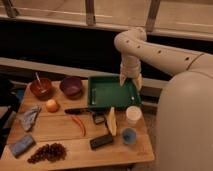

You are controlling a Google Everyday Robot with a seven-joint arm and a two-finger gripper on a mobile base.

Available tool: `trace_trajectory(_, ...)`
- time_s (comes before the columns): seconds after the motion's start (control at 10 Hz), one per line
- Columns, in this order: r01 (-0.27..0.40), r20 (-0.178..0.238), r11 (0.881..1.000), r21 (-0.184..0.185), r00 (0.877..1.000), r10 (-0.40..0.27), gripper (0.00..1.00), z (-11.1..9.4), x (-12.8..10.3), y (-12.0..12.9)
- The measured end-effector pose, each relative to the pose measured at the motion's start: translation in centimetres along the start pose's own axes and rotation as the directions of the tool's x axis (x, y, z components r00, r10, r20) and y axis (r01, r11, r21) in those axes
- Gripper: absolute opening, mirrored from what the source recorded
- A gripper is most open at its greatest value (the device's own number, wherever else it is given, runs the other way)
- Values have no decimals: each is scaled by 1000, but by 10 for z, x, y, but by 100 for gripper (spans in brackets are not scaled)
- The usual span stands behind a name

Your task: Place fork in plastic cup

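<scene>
A thin pale fork (37, 80) leans in the brown bowl (41, 89) at the table's far left. The cream-white plastic cup (133, 114) stands upright near the table's right edge, just in front of the green tray (112, 93). My gripper (131, 81) points down over the tray's far right corner. It is behind and above the cup and far to the right of the fork. It holds nothing that I can see.
A small blue cup (129, 135) stands in front of the cream cup. A black-handled knife (82, 111), red chili (79, 125), pale yellow wedge (112, 121), black block (101, 141), orange (52, 105), purple bowl (71, 86), grapes (47, 152), blue sponge (21, 145) and grey cloth (29, 117) lie on the table.
</scene>
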Motion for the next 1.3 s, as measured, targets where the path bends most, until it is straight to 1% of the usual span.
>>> trace_trajectory(0.6,0,1,1000,-1,1000,0,63,-1,0,1)
trace_trajectory(0.8,23,-4,999,-36,1000,-23,63,-6,-7,9)
trace_trajectory(0.9,38,0,998,-52,999,-38,63,-10,-10,23)
trace_trajectory(1.1,82,16,993,-84,997,-81,63,-21,-13,65)
trace_trajectory(1.3,137,52,983,-124,990,-131,63,-38,-13,108)
